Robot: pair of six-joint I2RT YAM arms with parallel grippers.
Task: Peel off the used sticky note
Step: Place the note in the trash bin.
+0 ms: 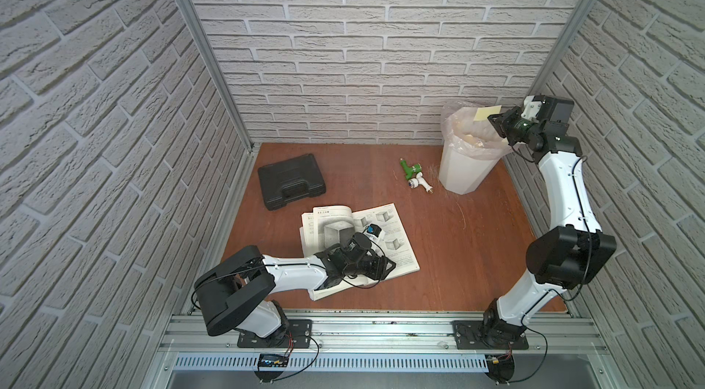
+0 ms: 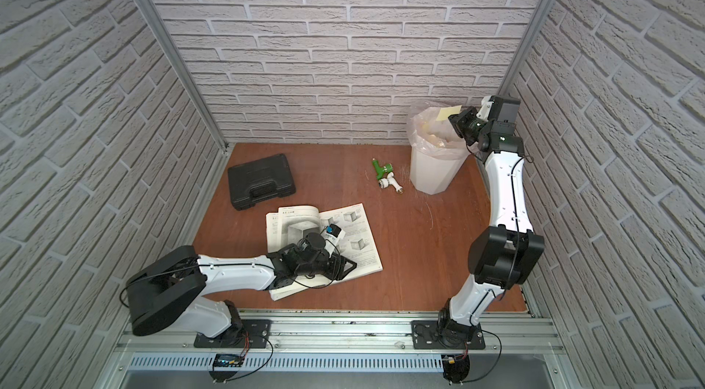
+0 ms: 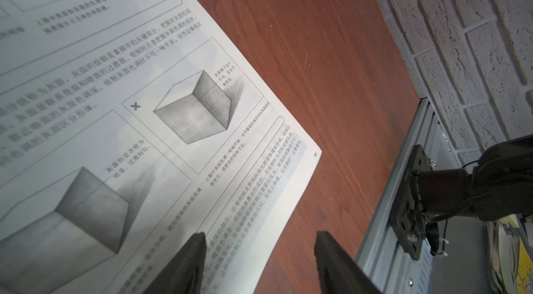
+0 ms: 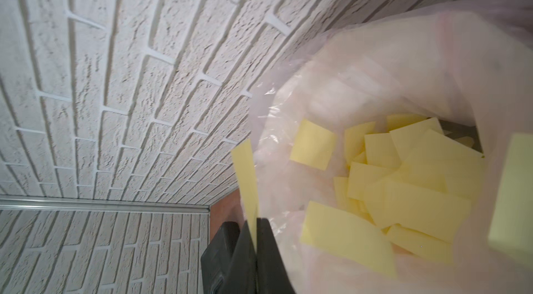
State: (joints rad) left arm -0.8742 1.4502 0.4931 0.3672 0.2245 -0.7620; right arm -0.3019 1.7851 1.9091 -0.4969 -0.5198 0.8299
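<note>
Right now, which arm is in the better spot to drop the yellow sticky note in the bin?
Right. The right fingers pinch the sticky note at the mouth of the bin. The left fingers hang open over the book, far away.

Table [image 1: 457, 253]: book [image 1: 396, 246], case [image 1: 292, 181], bin [image 1: 463, 173], toys [image 1: 411, 167]

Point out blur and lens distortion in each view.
In both top views focus is sharp, but the brick wall bows at the frame edges; left wrist view: book print clear mid-page, the open left claw dark and soft; right wrist view: brick courses curve strongly, a yellow patch at the edge smeared.
</note>
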